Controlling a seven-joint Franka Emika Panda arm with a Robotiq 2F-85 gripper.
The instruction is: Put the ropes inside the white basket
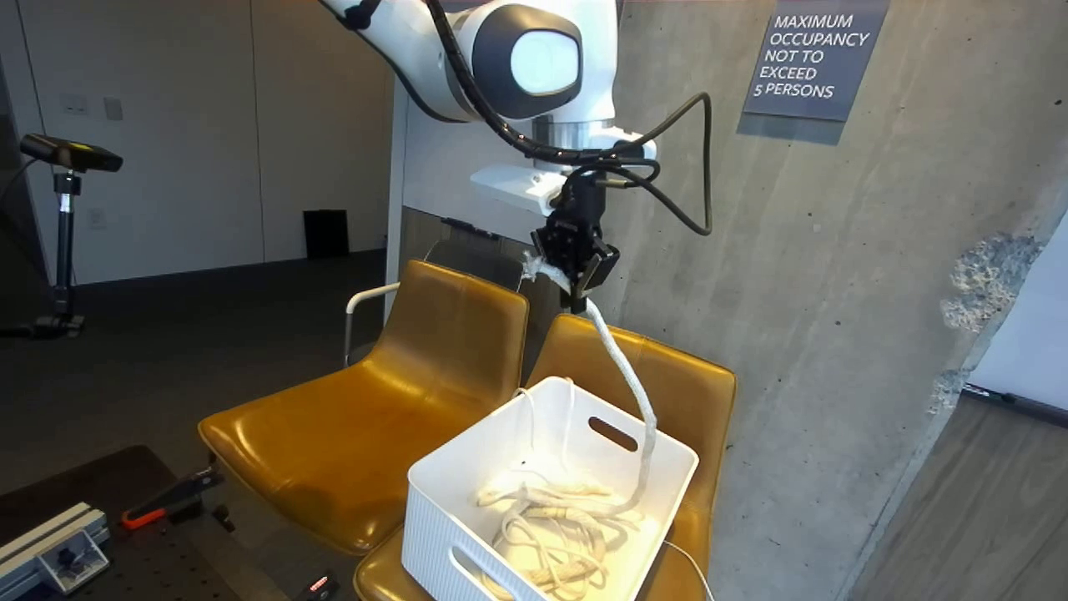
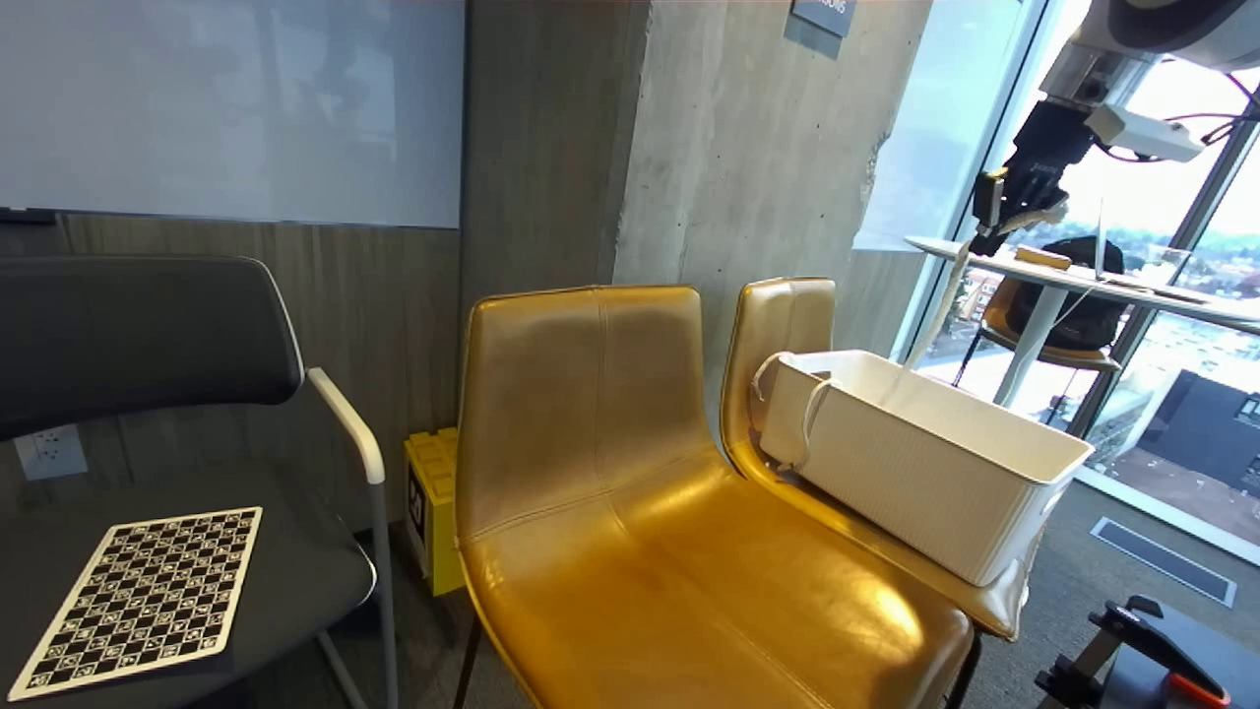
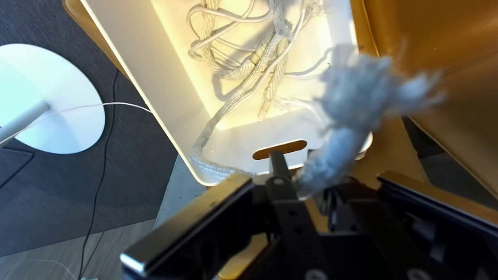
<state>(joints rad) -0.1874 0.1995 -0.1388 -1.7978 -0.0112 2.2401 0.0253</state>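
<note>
Most of the ropes [image 3: 255,72] lie below the hand [image 1: 578,292], which pinches one.

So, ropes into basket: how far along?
Done: most of the ropes looks to lie tangled inside the white basket.
In hand: one thick length runs from the gripper down into it; it's pinched.
Left: probably drop that length, then tuck in the thin strands hanging outside.
</note>
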